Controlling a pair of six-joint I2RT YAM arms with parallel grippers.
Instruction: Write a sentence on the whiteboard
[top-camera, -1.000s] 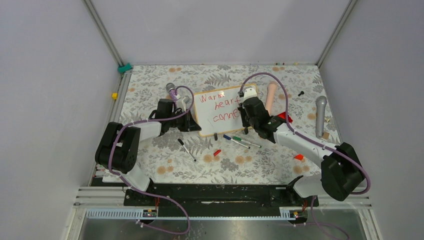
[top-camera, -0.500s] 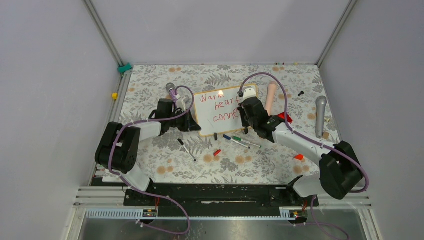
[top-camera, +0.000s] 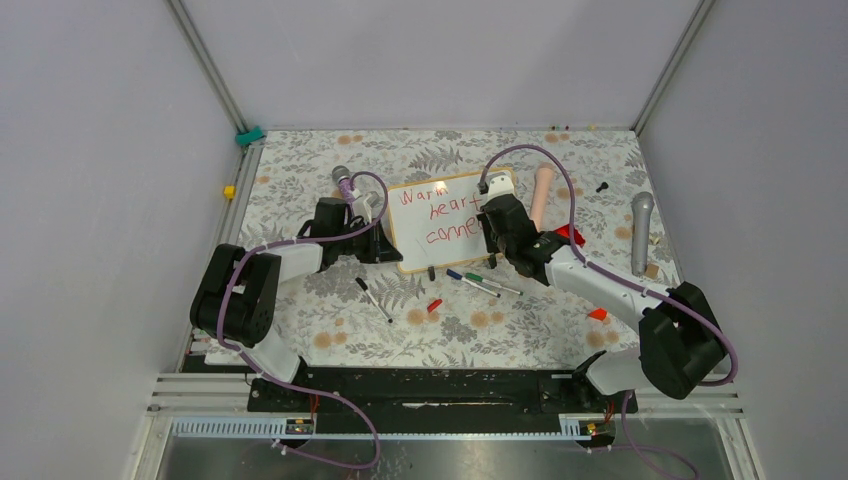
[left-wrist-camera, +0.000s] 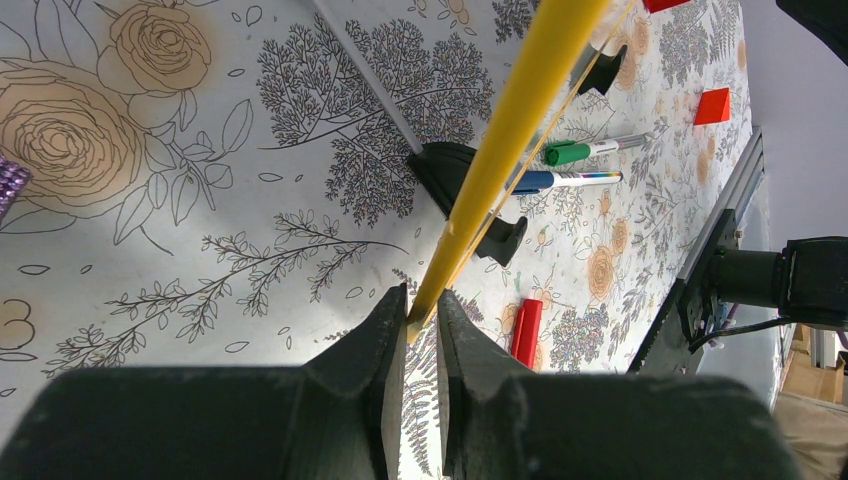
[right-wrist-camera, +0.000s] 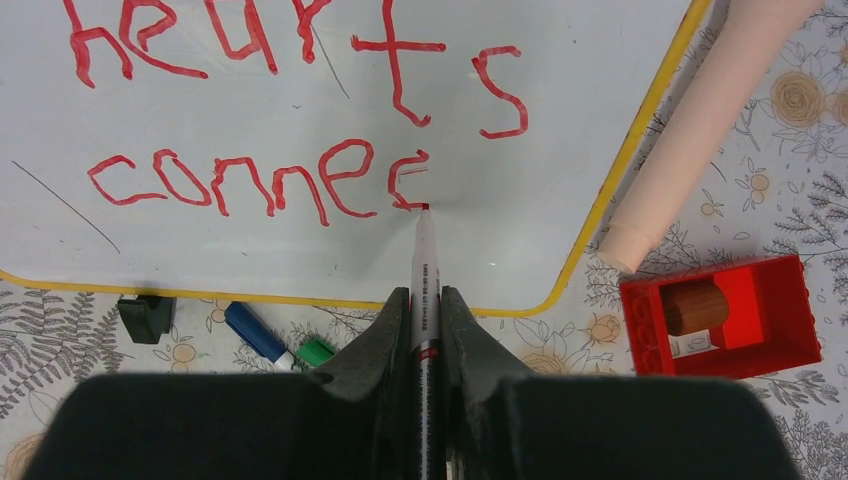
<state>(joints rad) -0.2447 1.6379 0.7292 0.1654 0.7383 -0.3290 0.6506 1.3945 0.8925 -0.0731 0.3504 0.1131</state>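
The whiteboard (top-camera: 455, 248) lies tilted at mid-table, its frame yellowish in the wrist views. Its red sentence (top-camera: 440, 213) reads "Warm hearts connec", and the last line (right-wrist-camera: 260, 180) ends in a fresh "c". My right gripper (right-wrist-camera: 425, 300) is shut on a red-tipped marker (right-wrist-camera: 424, 250). The marker's tip touches the board at the foot of that "c". In the top view this gripper (top-camera: 492, 232) hangs over the board's right part. My left gripper (left-wrist-camera: 420, 312) is shut on the board's frame (left-wrist-camera: 520, 110), at the board's lower-left corner (top-camera: 385, 245).
Blue and green markers (top-camera: 475, 283) and a black clip foot (right-wrist-camera: 145, 315) lie just below the board. A black pen (top-camera: 373, 298) and a red cap (top-camera: 433, 305) lie nearer. A pink cylinder (top-camera: 542, 195), a red box (right-wrist-camera: 720, 315) and a grey microphone (top-camera: 641, 230) lie to the right.
The right arm has shifted very slightly at the board's right side. The left arm and the board have kept still.
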